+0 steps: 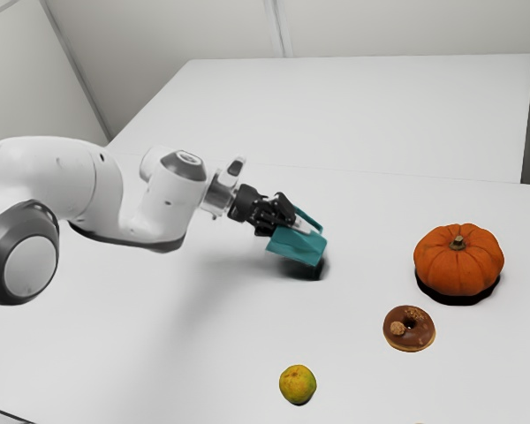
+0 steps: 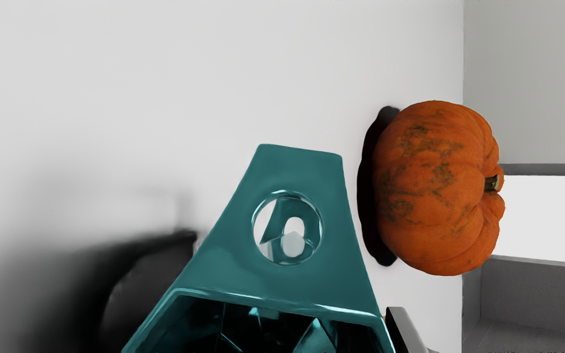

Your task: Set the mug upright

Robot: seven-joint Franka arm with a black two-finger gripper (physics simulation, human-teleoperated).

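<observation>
the end effector (image 1: pixel 291 226) is nearly closed, its fingers apparently pinching the mug (image 1: pixel 297 246) by its side, though the far contact is hidden from me. the mug is at the hand, tilted over the bench (image 1: pixel 185 353), a dark shadow (image 1: pixel 313 272) under its low edge; its mouth faces back toward the hand. that grip makes sense, i'd judge, since turning the wrist can bring the base down flat. the pumpkin (image 1: pixel 459 260), donut (image 1: pixel 409 329) and yellow-green fruit (image 1: pixel 298 384) sit apart, leaving room for that turn.
</observation>
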